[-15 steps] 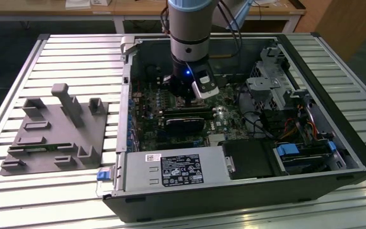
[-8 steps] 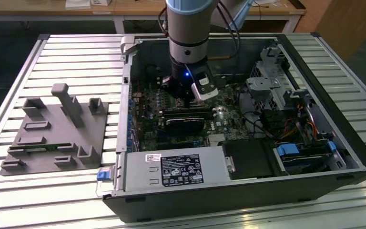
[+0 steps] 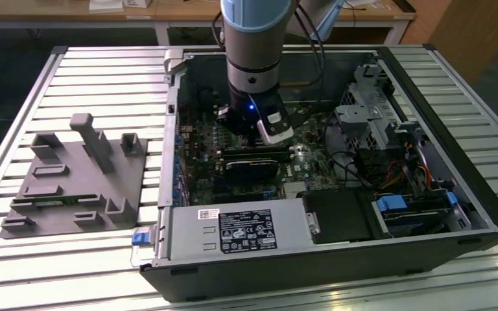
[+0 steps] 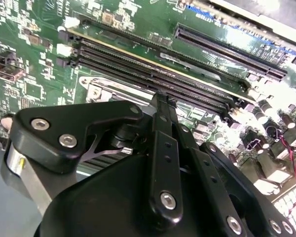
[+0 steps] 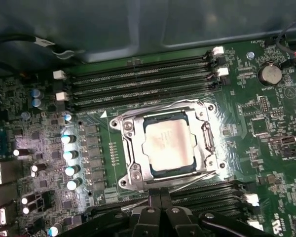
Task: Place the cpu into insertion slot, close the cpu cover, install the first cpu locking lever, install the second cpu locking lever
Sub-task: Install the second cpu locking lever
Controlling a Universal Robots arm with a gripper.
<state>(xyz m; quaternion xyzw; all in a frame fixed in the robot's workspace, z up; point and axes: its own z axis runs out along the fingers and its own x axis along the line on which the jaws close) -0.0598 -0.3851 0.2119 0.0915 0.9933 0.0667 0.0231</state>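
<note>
In the first wrist view the cpu (image 5: 167, 145), a silvery square chip, lies flat in the insertion slot (image 5: 123, 182) on the green motherboard. The cpu cover (image 5: 206, 140) lies down around it, and the chip shows through its cut-out. Thin wire levers run along two sides of the socket, one by the memory slots (image 5: 187, 102) and one by my fingers (image 5: 192, 178). My gripper (image 5: 160, 198) hovers at the socket's edge, shut with nothing between its fingers. The second wrist view shows its black linkage and joined tips (image 4: 160, 98) over a corner of the socket frame (image 4: 103, 91). In the exterior view the gripper (image 3: 251, 144) reaches down into the open case.
Long black memory slots (image 5: 138, 81) flank the socket, and capacitors (image 5: 69, 155) stand beside it. In the exterior view a labelled power-supply box (image 3: 240, 233) sits at the case's near edge. Drive bays and cables (image 3: 388, 149) are on the exterior view's right. A grey fixture (image 3: 76, 181) lies on the slatted table.
</note>
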